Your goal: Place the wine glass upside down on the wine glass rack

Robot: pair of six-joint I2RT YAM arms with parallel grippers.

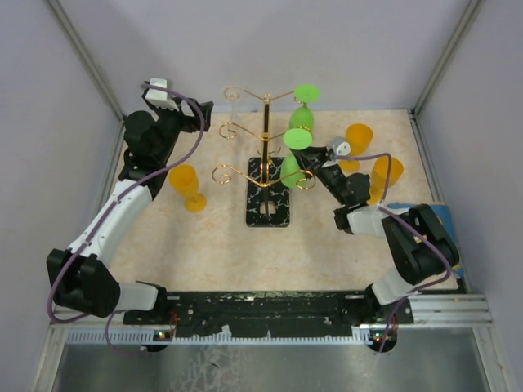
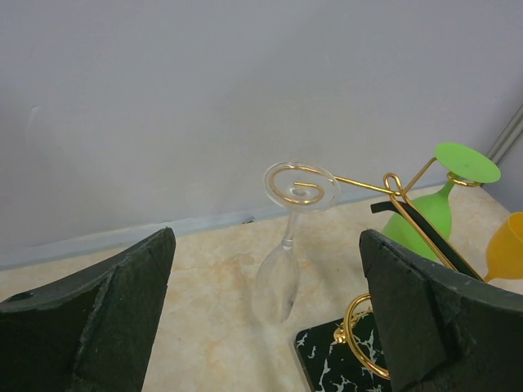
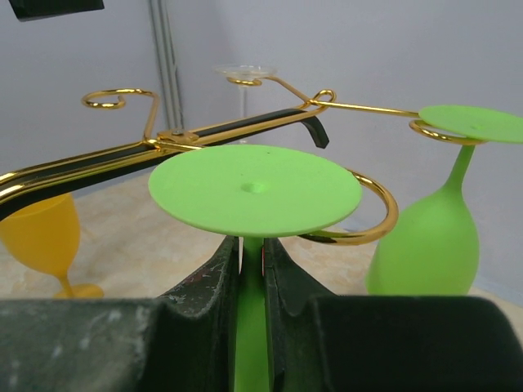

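- The left fingers [image 2: 122,310] are wide open and hold nothing. They are near the table's [image 1: 221,245] far left corner, facing a clear glass [image 2: 278,278].
- That clear glass hangs upside down on the wine glass rack [image 1: 274,214], which stands in the middle of the table.
- A yellow glass [image 1: 186,184] stands near the left edge.
- The right fingers [image 3: 204,286] squeeze the stem of the green wine glass [image 3: 255,188]. It is upside down, with its flat foot just over a curly arm [image 3: 372,220].
- I think this is the hanging step. I cannot tell if the foot rests on the arm yet.
- Next, slide the stem all the way in, lower it gently — then let go.
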